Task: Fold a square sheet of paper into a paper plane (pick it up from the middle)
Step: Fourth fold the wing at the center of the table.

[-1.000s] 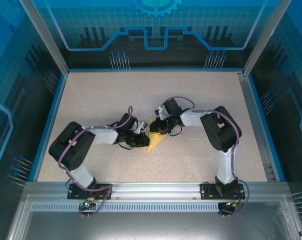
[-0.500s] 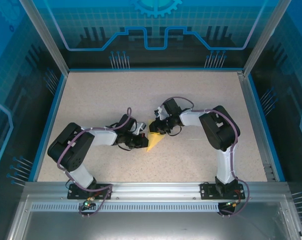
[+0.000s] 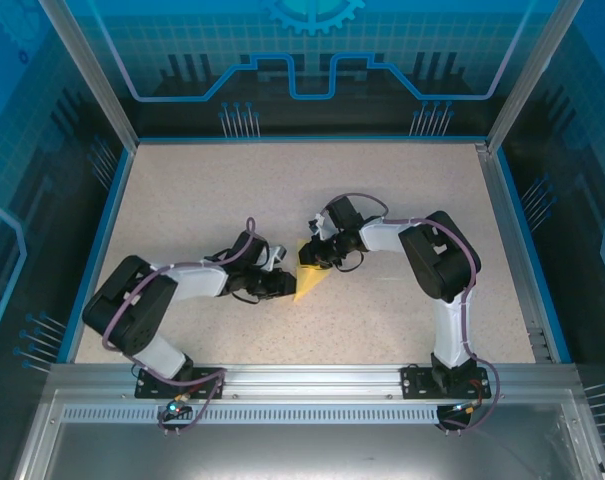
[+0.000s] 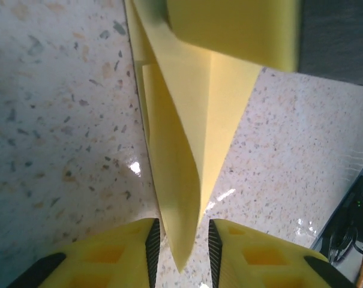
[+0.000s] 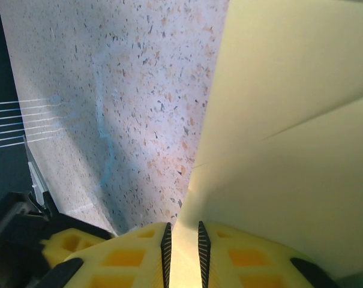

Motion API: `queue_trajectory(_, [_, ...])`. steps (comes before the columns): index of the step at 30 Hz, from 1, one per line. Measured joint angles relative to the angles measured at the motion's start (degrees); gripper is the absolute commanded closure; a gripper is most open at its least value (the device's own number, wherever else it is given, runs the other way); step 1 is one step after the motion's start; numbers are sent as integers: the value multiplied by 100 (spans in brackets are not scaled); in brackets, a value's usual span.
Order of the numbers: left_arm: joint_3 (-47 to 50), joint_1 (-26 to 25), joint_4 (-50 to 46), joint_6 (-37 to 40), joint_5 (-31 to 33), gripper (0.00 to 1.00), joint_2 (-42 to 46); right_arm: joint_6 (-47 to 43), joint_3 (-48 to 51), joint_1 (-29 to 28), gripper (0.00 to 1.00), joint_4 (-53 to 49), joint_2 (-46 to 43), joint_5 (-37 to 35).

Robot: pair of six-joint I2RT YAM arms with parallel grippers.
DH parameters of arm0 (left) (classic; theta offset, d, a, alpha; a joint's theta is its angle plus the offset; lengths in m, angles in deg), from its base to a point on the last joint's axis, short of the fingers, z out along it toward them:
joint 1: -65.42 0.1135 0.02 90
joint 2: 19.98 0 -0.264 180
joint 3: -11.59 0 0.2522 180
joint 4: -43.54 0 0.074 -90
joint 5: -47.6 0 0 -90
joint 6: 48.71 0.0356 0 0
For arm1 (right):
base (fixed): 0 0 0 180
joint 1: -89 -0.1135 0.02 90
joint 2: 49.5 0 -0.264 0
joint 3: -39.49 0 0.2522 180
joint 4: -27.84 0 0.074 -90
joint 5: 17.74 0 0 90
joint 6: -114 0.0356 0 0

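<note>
The plane (image 4: pixel 187 150) was thin, matt, pale-yellow paper, smooth between sharp creases. The table (image 4: pixel 61 120) was smooth and speckled like stone, with glossy glints. The left fingers (image 4: pixel 109 261) and right fingers (image 5: pixel 253 258) were matt yellow plastic with ribbed black pads (image 4: pixel 153 243). The front rail (image 3: pixel 302 385) was brushed metal.

We see a plain pale-yellow paper plane (image 4: pixel 193 120) on a beige worktop (image 3: pixel 232 190) speckled with brown and grey flecks. The left hand (image 4: pixel 181 255) has bright yellow fingers (image 4: pixel 109 264) with black inner edges. The right hand (image 5: pixel 182 249) shows that yellow and black too. The arms (image 3: pixel 182 280) are black and white, with purple cables (image 3: pixel 354 197). The walls (image 3: pixel 312 60) carry a blue circuit-line pattern over a pale grid.
</note>
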Motion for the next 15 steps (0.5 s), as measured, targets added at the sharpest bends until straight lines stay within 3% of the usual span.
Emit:
queue_trajectory(7, [28,0,-203,-433,813,82,905,-20,0,0,78,-4,0,0])
queue_trajectory(15, [26,0,-81,-706,708,87,782,-20,0,0,78,-13,0,-4])
